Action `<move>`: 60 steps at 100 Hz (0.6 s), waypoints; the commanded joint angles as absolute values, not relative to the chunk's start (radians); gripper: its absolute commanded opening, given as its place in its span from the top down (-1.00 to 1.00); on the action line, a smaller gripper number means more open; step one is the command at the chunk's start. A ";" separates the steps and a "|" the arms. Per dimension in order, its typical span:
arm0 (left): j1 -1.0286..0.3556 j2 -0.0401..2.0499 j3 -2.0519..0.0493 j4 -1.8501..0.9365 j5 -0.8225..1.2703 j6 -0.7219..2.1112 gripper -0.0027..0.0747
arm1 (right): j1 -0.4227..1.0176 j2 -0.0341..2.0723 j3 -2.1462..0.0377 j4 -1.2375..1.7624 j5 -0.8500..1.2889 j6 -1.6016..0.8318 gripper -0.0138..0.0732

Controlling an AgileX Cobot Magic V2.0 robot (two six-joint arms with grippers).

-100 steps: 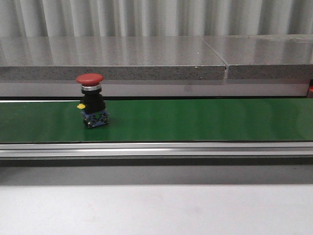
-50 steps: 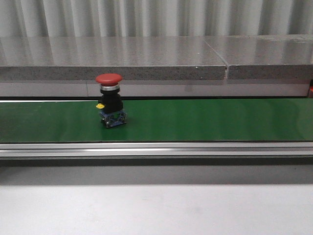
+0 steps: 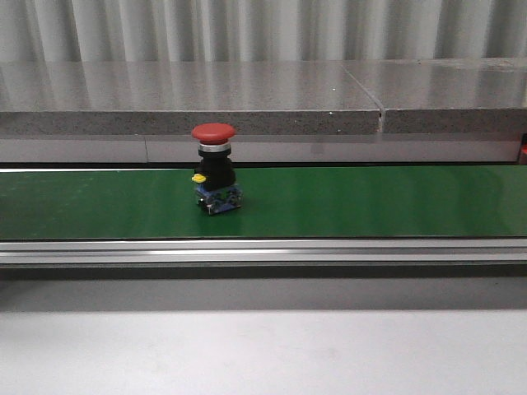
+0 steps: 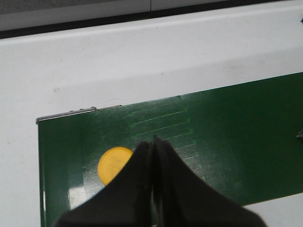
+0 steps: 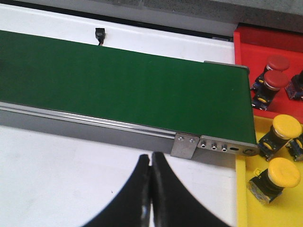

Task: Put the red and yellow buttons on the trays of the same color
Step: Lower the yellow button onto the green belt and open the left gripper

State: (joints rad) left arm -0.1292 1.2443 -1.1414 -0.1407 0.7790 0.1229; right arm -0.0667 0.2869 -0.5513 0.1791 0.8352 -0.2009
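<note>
Red button (image 3: pixel 215 169) is standing upright on green belt (image 3: pixel 370 202), left of its middle; right gripper (image 5: pixel 151 163), fingers together, is hanging off belt's tray end, likely taker.

A corrugated grey metal wall (image 3: pixel 263 29) runs across the back, its vertical ribs catching soft light. In front of it lies a long speckled grey stone ledge (image 3: pixel 189 99) with a glossy top and one visible joint right of centre. A plain white tabletop (image 3: pixel 263 350) fills the foreground, evenly lit, without hard shadows.
</note>
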 commanded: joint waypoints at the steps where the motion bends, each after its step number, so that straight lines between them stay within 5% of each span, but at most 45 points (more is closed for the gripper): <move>1: -0.145 1.172 -1.128 -0.145 0.692 0.124 0.98 | -0.070 0.295 -0.574 0.189 0.771 -0.207 0.83; 60: -0.145 0.670 -0.668 -0.148 0.583 0.124 0.98 | -0.069 0.299 -0.575 0.191 0.770 -0.207 0.83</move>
State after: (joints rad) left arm -0.1376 0.7453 -0.6797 -0.1410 0.6558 0.1229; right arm -0.0667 0.2869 -0.5513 0.1791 0.8352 -0.2009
